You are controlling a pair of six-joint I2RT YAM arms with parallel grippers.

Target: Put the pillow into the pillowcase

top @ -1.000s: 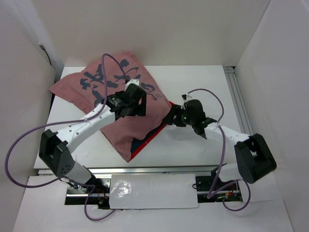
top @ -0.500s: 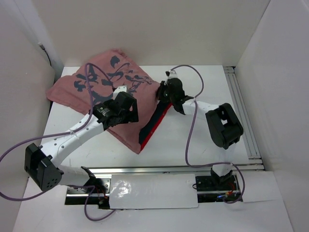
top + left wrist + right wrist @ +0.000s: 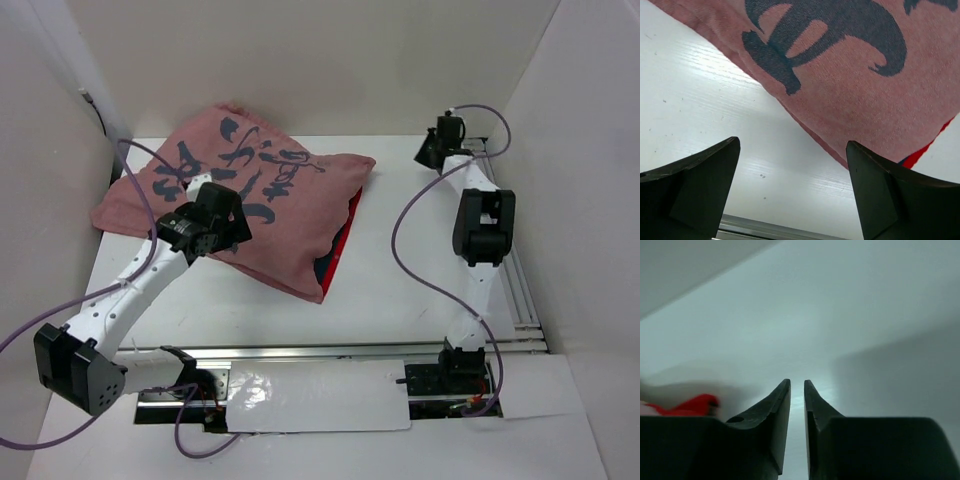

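The pillowcase (image 3: 270, 210) lies bulging on the table (image 3: 410, 270), faded pinkish-red side up with dark markings, and a red inner strip shows at its right edge. The pillow is hidden; no cream-white surface shows. My left gripper (image 3: 228, 228) hovers over the case's near-left edge. In the left wrist view it (image 3: 792, 145) is wide open and empty above bare table, with the pillowcase (image 3: 850, 75) just beyond. My right gripper (image 3: 428, 152) is at the back right, well clear of the case. In the right wrist view it (image 3: 797, 382) is shut on nothing, and a blurred red bit of the pillowcase (image 3: 697, 404) shows far left.
White walls enclose the table on the left, back and right. A metal rail (image 3: 500, 230) runs along the right side and another (image 3: 330, 350) along the near edge. Purple cables loop over both arms.
My right gripper has let go of the case's red edge and swung to the back right corner. My left gripper has drawn back to the left. The case has spread out to the right.
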